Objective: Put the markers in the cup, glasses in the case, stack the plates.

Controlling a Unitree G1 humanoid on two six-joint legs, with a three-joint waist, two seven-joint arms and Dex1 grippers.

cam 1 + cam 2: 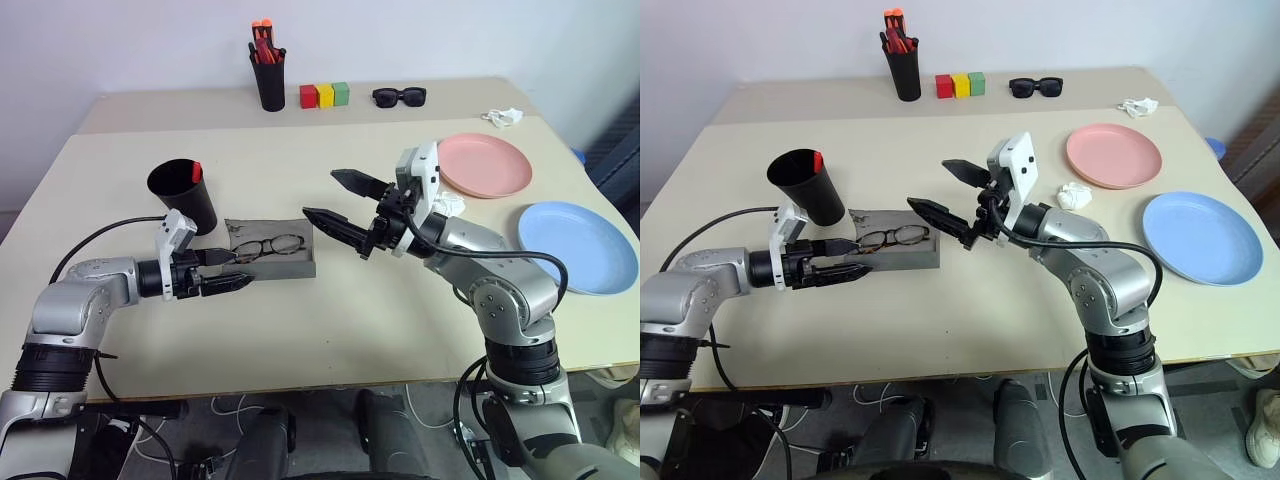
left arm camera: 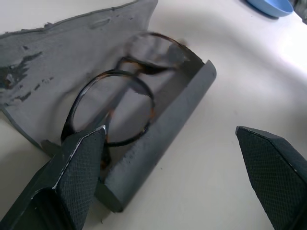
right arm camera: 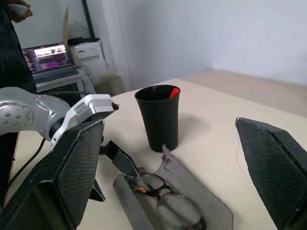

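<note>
two grippers are over the table (image 1: 330, 340), both with fingers spread apart and nothing between them. the left gripper (image 1: 226, 270) lies low and nearly level at about eight o'clock on the table, its tips at the near left end of the case (image 1: 272, 259), one finger over the case end and the other just in front of it. the left wrist view shows what the head views cannot: one fingertip (image 2: 86, 158) sits right at the edge of the glasses (image 2: 125, 96), which lie inside the open grey case with its flap folded flat behind; whether the tip touches the frame cannot be told. the right gripper (image 1: 342, 208) is raised above the table near its centre, pointing toward nine o'clock, fingers wide, just right of the case and clear of it. the right wrist view adds a side look at the cup (image 3: 160, 117) with a red marker cap (image 3: 174, 91) poking above its rim, and a laptop (image 3: 48, 58) beyond the table. in the head views the cup stands just behind the case's left end, at ten o'clock. the pink plate (image 1: 484, 164) lies at two o'clock and the blue plate (image 1: 578, 247) at three o'clock, side by side, unstacked. a pen holder (image 1: 268, 72), coloured blocks (image 1: 324, 95) and sunglasses (image 1: 399, 96) line the far edge at twelve o'clock.
</note>
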